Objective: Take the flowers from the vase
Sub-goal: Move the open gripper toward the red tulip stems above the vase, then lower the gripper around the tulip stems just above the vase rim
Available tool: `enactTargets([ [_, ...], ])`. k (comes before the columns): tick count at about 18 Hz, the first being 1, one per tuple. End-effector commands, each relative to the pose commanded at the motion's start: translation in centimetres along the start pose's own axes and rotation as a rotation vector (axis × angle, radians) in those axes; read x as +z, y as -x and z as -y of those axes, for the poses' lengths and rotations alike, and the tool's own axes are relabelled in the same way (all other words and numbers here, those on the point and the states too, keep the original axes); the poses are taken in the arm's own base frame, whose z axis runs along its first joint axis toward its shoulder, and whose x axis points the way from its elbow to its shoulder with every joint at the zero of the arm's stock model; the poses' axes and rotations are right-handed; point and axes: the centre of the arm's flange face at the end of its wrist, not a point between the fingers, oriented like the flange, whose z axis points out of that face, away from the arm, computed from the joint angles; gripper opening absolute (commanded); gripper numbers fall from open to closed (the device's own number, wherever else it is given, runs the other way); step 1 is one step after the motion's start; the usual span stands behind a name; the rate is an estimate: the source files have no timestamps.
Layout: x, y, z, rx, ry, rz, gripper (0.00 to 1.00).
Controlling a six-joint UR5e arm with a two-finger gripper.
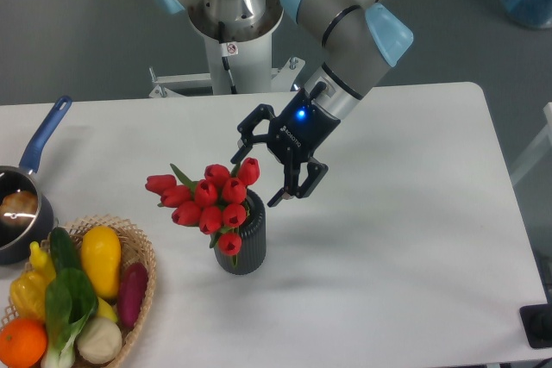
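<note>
The flowers [207, 200] are a bunch of red tulips with green leaves, standing in the vase [244, 243], a small dark grey ribbed cylinder near the table's middle front. The bunch leans left, wider than the vase. My gripper [261, 177] is open, tilted down toward the left, just right of and slightly above the top tulips. One fingertip [244, 151] is behind the uppermost tulip; the other [278, 202] hangs just right of the vase's mouth. The gripper holds nothing.
A wicker basket [138, 247] with vegetables and fruit stands at the front left corner. A dark saucepan [17, 213] with a blue handle is at the left edge. The white table [405, 239] extends to the right; the robot's base [228, 32] stands behind it.
</note>
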Motion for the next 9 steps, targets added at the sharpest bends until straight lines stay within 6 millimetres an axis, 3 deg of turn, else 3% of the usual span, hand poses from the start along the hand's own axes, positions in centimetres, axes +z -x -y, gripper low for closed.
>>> enactTargets([
  [9, 1.02, -0.24, 0.16, -0.002, -0.028, -0.02, 1.0],
])
